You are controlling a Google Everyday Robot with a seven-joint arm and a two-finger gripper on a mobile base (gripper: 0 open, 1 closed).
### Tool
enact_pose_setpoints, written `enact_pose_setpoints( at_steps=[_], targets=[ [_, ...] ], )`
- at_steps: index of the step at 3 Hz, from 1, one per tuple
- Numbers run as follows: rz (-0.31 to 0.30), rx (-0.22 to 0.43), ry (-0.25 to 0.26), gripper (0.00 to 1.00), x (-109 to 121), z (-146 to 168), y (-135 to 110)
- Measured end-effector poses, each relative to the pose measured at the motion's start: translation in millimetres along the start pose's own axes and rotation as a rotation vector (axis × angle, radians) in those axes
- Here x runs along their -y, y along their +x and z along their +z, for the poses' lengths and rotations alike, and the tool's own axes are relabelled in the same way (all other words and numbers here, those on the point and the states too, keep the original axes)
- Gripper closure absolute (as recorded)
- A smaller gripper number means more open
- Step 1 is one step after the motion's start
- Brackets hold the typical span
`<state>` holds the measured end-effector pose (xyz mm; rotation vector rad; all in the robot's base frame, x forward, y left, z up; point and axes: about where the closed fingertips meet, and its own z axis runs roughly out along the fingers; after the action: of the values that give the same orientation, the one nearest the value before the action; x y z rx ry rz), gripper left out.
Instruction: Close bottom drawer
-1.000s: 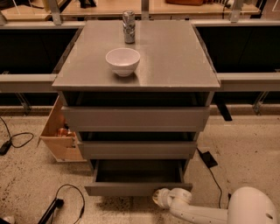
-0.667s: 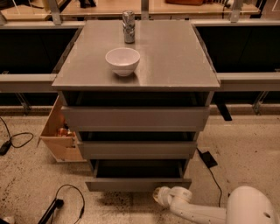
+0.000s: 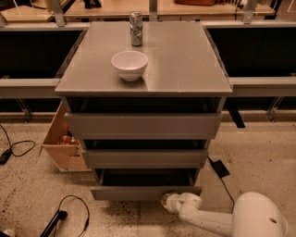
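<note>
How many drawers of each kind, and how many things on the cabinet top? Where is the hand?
Grey drawers: 3, bottom drawer included
Wooden drawer: 1
White bowl: 1
Can: 1
Total: 6
Hand: low, by the bottom drawer's front

site: lab or workshop | signs: wooden workbench [image 3: 111,9] at 12 o'clock, loose floor cables [image 3: 74,196] at 8 | gripper [image 3: 169,202]: 6 o'clock, at bottom drawer [image 3: 138,192] front

Lower centre, your gripper [image 3: 170,202] meets the bottom drawer [image 3: 145,192]; its arm [image 3: 210,222] is cut off at the lower right.
</note>
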<state>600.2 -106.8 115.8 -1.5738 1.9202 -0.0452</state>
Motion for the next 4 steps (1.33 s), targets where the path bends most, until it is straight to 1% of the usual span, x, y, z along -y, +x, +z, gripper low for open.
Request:
enact_pose_setpoints(
  at_steps=[4],
  targets=[
    [-0.045,-0.003,0.049,1.0,48,6,-5]
  ],
)
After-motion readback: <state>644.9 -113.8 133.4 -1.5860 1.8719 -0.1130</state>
